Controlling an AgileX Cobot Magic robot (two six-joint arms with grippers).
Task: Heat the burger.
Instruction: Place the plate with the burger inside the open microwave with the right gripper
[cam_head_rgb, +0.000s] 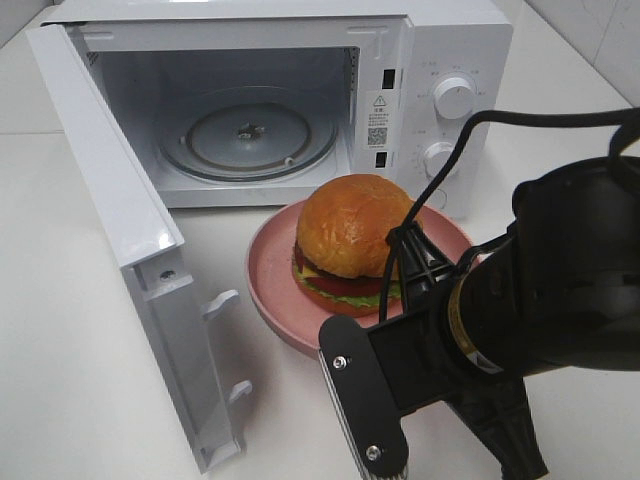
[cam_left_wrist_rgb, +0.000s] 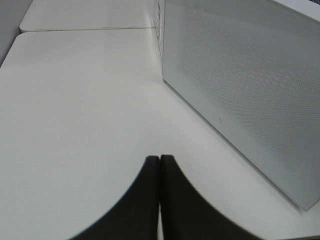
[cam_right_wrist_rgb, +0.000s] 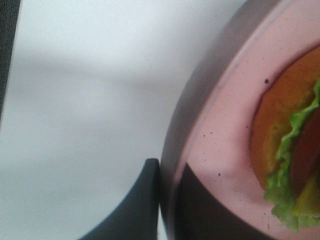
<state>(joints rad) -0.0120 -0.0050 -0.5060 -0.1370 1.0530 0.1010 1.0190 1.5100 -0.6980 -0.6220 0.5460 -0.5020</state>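
Note:
The burger, with brown bun, lettuce, cheese and dark patty, sits on a round pink plate just in front of the open microwave. In the right wrist view my right gripper is shut on the plate's rim, one finger under it and one on top, with the burger close by. I cannot tell whether the plate rests on the table. My left gripper is shut and empty, well above the white table beside the microwave's perforated panel.
The microwave door stands swung open to the left, with two latch hooks near its lower edge. The glass turntable lies inside the cavity. My right arm fills the lower right and hides part of the plate.

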